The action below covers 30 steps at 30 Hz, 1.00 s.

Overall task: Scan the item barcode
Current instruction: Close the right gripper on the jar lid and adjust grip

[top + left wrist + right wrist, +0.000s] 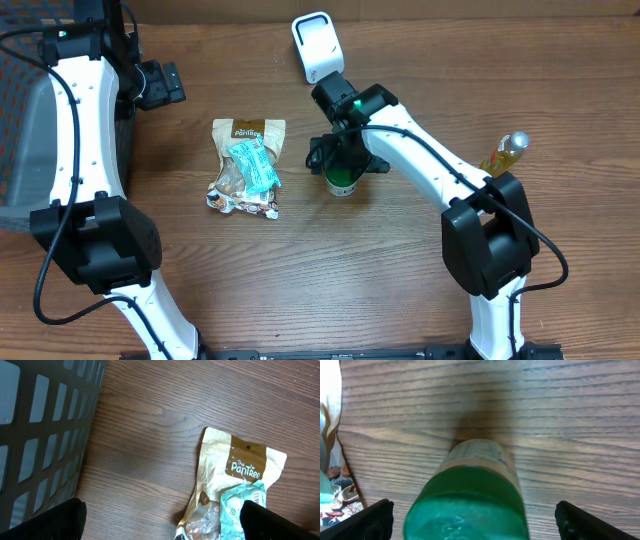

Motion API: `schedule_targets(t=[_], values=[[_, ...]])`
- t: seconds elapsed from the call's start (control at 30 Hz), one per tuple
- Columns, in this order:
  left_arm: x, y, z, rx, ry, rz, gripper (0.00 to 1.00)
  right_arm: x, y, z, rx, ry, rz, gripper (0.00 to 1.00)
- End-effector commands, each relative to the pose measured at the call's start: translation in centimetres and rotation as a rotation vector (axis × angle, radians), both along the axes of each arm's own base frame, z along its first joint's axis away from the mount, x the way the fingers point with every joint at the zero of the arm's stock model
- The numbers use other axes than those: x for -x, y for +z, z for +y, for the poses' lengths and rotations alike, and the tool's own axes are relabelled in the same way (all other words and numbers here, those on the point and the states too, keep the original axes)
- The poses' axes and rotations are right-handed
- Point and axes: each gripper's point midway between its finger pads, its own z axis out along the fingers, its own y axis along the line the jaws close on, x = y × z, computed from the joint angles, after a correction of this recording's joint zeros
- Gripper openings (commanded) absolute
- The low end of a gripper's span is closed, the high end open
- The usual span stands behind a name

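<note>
**Right pincer wide over the green-capped jar, scanner just beyond**

- Item: small round jar with a green screw cap and pale label (343, 182), near the middle of the wooden worktop (400, 280). I read it as standing upright, long axis vertical, cap toward the wrist camera.
- Right gripper (345, 160) hangs directly above it. In the right wrist view its fingers (372, 520) sit far out on either side of the cap with bare wood showing between, so the pincer is wide and straddling, not holding. I can't spot the barcode from here; the label is blurred.
- White wedge-shaped barcode scanner (315, 45) stands near the worktop's far edge, close behind the jar. The coming move turns on this: a grip across the cap, then a short carry toward the far edge, label turned to the scanner face.
- Right arm is plainly the nearer one. Left gripper (172, 85) is well apart toward the far-left corner, also wide and empty, beside a dark grey slatted plastic basket (45, 425).
- Between the arms lies a tan snack bag (247, 165), flat, with a blue packet on top, just left of the jar but not touching it.
- Clear bottle of yellow liquid (503, 153) near the right edge, out of the way.
</note>
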Motion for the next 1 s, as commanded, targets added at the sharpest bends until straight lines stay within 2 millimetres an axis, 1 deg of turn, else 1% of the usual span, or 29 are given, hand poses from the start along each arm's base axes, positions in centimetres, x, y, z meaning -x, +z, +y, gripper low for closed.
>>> schedule_targets(t=[0.0, 0.27, 0.6, 0.8, 0.97], values=[[-0.3, 0.6, 0.0, -0.005, -0.018, -0.018, 1.0, -0.2, -0.2, -0.4, 0.001, -0.021, 0.001, 1.0], [-0.3, 0.6, 0.0, -0.005, -0.018, -0.018, 0.99, -0.4, -0.2, -0.3, -0.003, -0.021, -0.006, 1.0], [-0.3, 0.6, 0.0, -0.005, -0.018, -0.019, 1.0, -0.5, -2.2, -0.3, -0.012, -0.017, -0.021, 0.99], [-0.3, 0.6, 0.0, -0.005, -0.018, -0.019, 1.0, -0.6, -2.5, -0.2, -0.016, -0.017, -0.027, 0.93], [-0.3, 0.6, 0.0, -0.005, -0.018, -0.018, 1.0, -0.5, -2.5, -0.3, -0.015, -0.017, -0.026, 0.93]])
